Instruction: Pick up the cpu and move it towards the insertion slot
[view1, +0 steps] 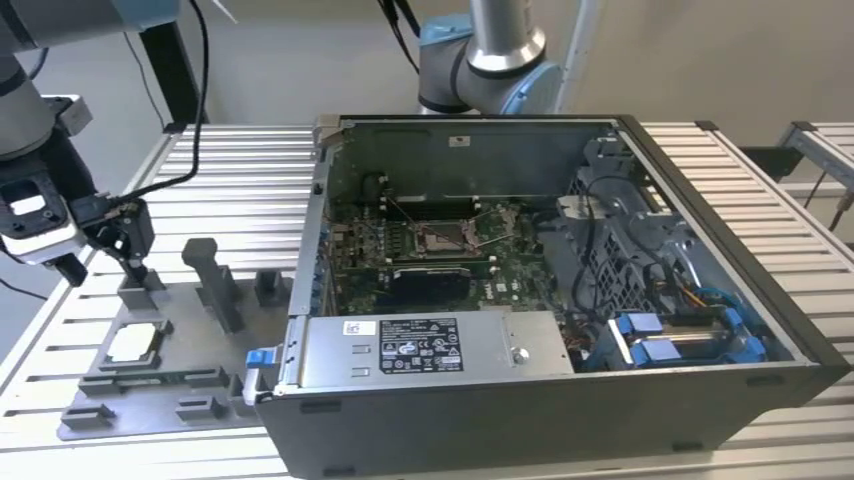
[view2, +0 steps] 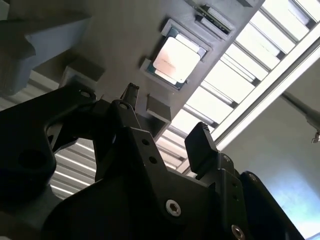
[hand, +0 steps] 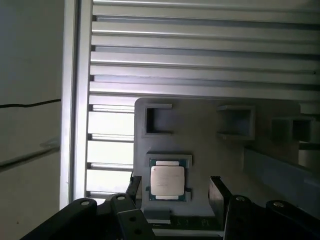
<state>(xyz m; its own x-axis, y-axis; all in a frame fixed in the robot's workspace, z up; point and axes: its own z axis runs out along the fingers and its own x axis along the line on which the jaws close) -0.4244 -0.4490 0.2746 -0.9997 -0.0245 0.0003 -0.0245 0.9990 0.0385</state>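
The cpu (view1: 134, 343), a flat square chip with a silvery top, lies in a recess of a grey plastic holder (view1: 200, 392) at the exterior view's left. My gripper (view1: 107, 265) hangs above the holder's far end, open and holding nothing. In both wrist views the cpu (view2: 176, 59) (hand: 167, 180) lies some way beyond the two black fingertips (view2: 200, 136) (hand: 217, 186), and the gripper (view2: 165, 115) (hand: 175, 182) lines up roughly with it. The insertion slot (view1: 441, 237) is a square metal-framed socket on the motherboard inside the open computer case.
The open case (view1: 694, 200) takes up the middle and the exterior view's right, with a power supply (view1: 414, 345) along its near side. Grey upright posts (view1: 214, 282) stand on the holder between my gripper and the case. Another arm's base (view1: 481, 60) stands behind the case on the slatted table (view1: 240, 160).
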